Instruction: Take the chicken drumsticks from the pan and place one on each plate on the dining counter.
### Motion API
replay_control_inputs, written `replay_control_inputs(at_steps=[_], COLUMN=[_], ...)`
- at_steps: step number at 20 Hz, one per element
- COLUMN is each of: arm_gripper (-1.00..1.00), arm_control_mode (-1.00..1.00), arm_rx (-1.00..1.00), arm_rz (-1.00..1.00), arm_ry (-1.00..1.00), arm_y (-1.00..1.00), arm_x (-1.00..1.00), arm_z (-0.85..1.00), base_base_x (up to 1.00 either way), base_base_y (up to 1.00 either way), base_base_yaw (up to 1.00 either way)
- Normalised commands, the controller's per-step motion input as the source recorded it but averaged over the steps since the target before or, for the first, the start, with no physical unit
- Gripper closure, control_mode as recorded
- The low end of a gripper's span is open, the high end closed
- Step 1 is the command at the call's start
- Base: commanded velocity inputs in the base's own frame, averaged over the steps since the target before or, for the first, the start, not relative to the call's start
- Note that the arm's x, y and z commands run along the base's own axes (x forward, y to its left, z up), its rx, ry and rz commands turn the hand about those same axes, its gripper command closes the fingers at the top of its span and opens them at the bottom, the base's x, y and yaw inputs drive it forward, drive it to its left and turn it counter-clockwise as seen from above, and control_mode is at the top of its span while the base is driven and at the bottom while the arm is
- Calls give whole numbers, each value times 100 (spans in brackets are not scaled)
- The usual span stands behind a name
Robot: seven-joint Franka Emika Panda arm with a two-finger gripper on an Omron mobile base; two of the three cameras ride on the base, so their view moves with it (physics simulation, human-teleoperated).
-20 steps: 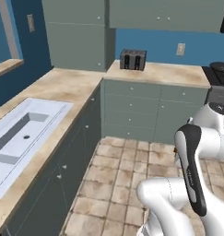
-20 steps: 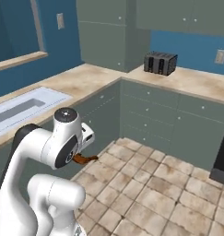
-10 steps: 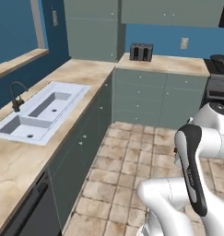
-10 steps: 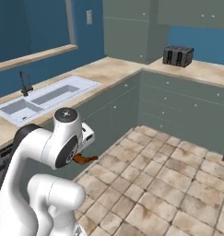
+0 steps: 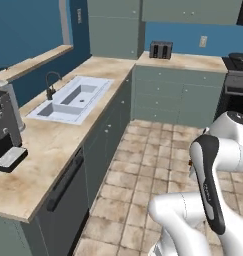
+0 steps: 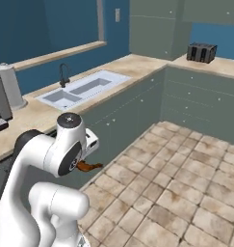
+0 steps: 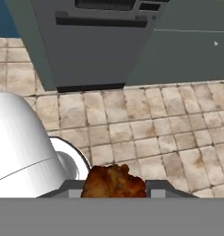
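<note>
Tiled kitchen floor is passing under the robot while its tool (image 7: 114,184) is pinching one drumstick (image 7: 114,181). Judging by this, carrying is underway; plating is still to come.

Kitchen: sink (image 5: 73,97) in marble worktop (image 5: 48,145), grey-green cabinets (image 5: 178,100), toaster (image 5: 161,49), tiled floor (image 5: 143,185).

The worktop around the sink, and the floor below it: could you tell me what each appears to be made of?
The worktop looks like polished stone, probably marble: beige with mottled brown veining and a smooth, flat surface. The floor looks like matte stone or ceramic tile: squarish tan and brown pieces set in a grid with dark brownish grout lines. Both are rendered, so the look leaves the exact material open.
</note>
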Motion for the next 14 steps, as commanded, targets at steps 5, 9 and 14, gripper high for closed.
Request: replay_control_inputs(at_steps=[5, 9, 14], arm_gripper=[100, 100, 100], arm_control_mode=[100, 100, 100], arm_rx=[0, 0, 0], arm_rz=[0, 0, 0], arm_ry=[0, 0, 0], arm_y=[0, 0, 0], arm_x=[0, 0, 0], arm_z=[0, 0, 0], base_base_x=[-100, -100, -100], base_base_y=[99, 100, 100], base_base_yaw=[0, 0, 0])
